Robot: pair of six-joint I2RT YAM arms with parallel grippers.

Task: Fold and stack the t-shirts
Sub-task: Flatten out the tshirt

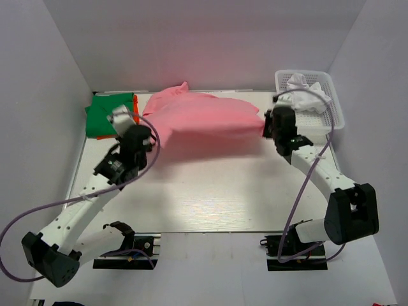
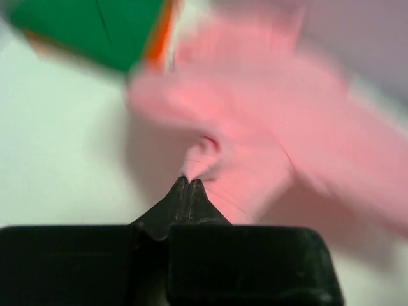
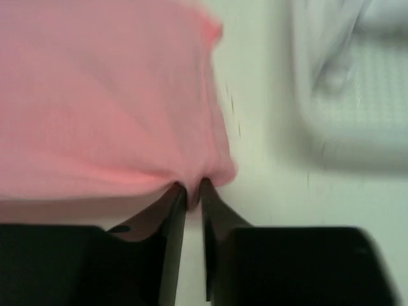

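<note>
A pink t-shirt (image 1: 207, 118) is held stretched above the white table between both arms. My left gripper (image 1: 150, 135) is shut on its near left edge; the wrist view shows the jaws (image 2: 189, 181) pinched on a fold of pink cloth (image 2: 255, 146). My right gripper (image 1: 266, 127) is shut on the near right edge; its wrist view shows the jaws (image 3: 192, 187) pinching pink cloth (image 3: 108, 108). A folded green t-shirt (image 1: 108, 113) with an orange one (image 1: 135, 102) under it lies at the back left, and shows in the left wrist view (image 2: 95, 29).
A white mesh basket (image 1: 325, 95) holding a white t-shirt (image 1: 305, 92) stands at the back right, seen blurred in the right wrist view (image 3: 357, 95). Grey walls close in the table (image 1: 210, 191) on three sides.
</note>
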